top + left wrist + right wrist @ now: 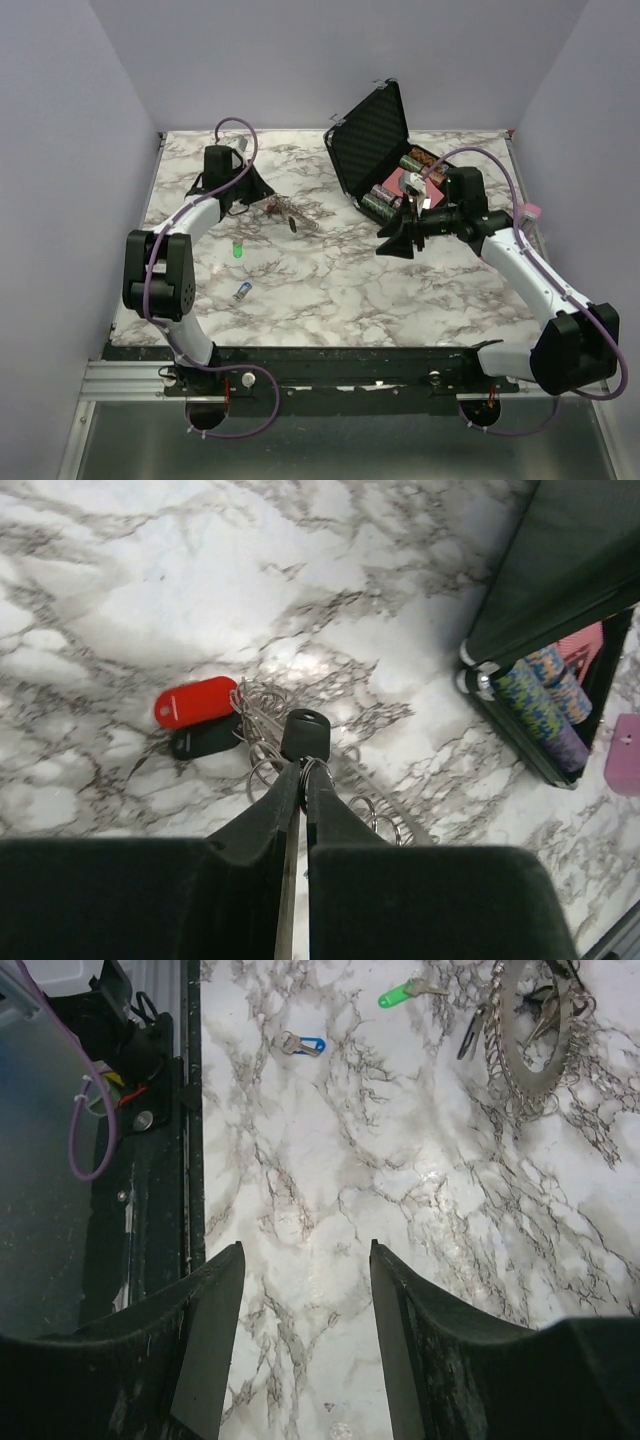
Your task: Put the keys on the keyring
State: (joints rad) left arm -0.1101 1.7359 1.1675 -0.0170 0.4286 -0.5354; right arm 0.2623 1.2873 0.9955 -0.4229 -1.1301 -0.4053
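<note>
Arms reach out from the near edge over a white marble-patterned table (330,290). The left arm rises from its base, bends at a high elbow and stretches to the far-left part of the tabletop. There the left gripper (304,772) points slantwise, more sideways than down, its fingers pressed almost together with only a slit between them, pinching the thin wire ring of a black-headed key (305,732). That key lies on a tangle of wire rings and the big round silver-grey metal keyring, which is tilted up off the marble. A red-headed key (195,702) and a second black-headed one (205,742) lie touching each other just beside the tangle. The right arm angles inward from the right side, its forearm low, with the right gripper (305,1250) spread wide above bare marble and holding nothing. A green-headed key (398,995) and a small blue-and-silver piece (303,1044) lie apart nearer the front. An open black hard case (370,135) stands at the far middle, with stacks of chips (545,695) inside.
</note>
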